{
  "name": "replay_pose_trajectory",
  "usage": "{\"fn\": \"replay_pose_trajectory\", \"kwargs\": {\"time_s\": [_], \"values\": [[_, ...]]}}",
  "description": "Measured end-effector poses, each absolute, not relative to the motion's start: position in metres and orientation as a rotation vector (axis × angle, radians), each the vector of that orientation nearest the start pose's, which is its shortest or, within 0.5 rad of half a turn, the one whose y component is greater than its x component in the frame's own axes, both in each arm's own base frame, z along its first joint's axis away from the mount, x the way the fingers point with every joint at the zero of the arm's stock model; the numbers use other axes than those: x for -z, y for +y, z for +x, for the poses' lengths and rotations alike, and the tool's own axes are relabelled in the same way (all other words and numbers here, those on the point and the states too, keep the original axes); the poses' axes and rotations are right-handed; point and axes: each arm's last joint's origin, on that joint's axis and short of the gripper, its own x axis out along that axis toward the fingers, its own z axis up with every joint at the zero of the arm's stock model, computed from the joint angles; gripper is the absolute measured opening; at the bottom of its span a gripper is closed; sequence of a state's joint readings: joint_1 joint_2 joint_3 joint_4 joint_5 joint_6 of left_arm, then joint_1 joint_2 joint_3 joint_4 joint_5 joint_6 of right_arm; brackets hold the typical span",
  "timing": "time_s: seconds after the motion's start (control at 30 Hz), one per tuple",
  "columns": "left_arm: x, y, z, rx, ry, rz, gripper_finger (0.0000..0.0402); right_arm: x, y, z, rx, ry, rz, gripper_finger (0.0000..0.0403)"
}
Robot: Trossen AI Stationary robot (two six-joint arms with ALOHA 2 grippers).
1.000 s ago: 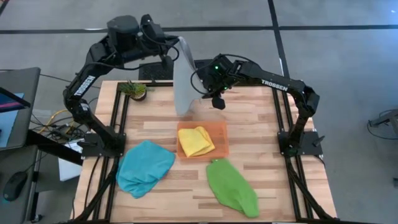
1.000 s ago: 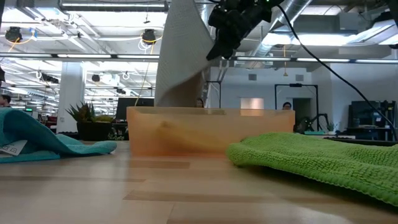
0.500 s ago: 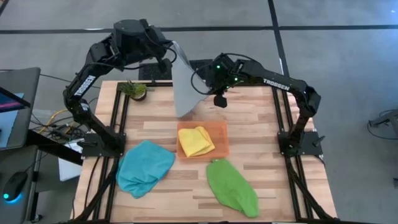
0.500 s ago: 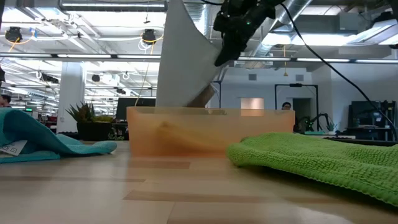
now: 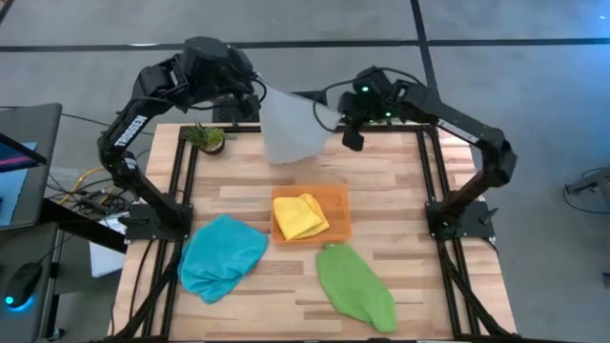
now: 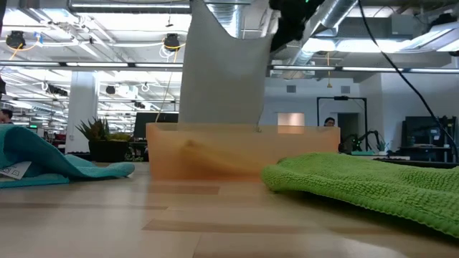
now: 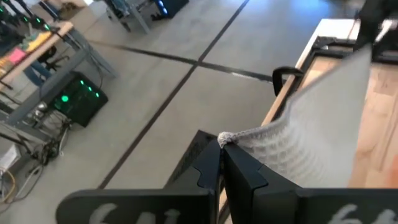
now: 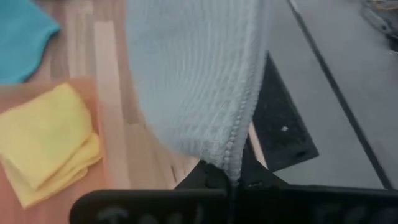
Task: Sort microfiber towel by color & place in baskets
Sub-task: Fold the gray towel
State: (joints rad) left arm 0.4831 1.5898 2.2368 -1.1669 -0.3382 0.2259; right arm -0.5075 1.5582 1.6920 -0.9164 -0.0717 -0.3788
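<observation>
left gripper (image 7: 222, 148): pinched shut on one top corner of the pale grey waffle-weave microfiber towel (image 5: 289, 129), up in the air over the far edge of the table, near the small green potted plant (image 5: 206, 137).
right gripper (image 8: 231, 174): clamped on the other top corner, right on the stitched hem, so the cloth hangs spread between the two arms.
grey towel: hangs as a sheet above the far side of the butcher-block wooden table (image 5: 381, 200), behind the tray and not touching it as far as i can tell.
orange tray: the shallow orange rectangular plastic tray (image 5: 338, 205) sits mid-table with a folded yellow microfiber towel (image 5: 299, 216) already in it.
other cloths: crumpled teal microfiber towel (image 5: 221, 255) near the front left, lime green nubby microfiber towel (image 5: 355, 286) just in front of the tray, both on the wood.
what could go wrong: both holds are thin corner pinches, so if the arms pull apart too hard a corner could slip out and the cloth would swing off one arm. lowered too fast, the limp bottom edge could drape over the low rim or land on the yellow one.
textures: grey one has a ribbed grid weave with a corded edge, green is loopy and fuzzy, tray looks smooth and slightly see-through from table level.
</observation>
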Motion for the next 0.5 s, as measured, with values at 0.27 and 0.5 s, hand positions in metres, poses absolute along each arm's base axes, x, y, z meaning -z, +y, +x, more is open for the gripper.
{"fn": "replay_pose_trajectory", "kwargs": {"time_s": [0.27,0.5], "values": [[-0.505,0.134,0.239,-0.702,0.703,0.155,0.0000,-0.417,-0.146,0.251,0.429,0.773,-0.125,0.0004],[-0.497,0.134,0.249,-0.579,0.743,0.184,0.0000,-0.427,-0.142,0.239,0.444,0.765,-0.215,0.0007]]}}
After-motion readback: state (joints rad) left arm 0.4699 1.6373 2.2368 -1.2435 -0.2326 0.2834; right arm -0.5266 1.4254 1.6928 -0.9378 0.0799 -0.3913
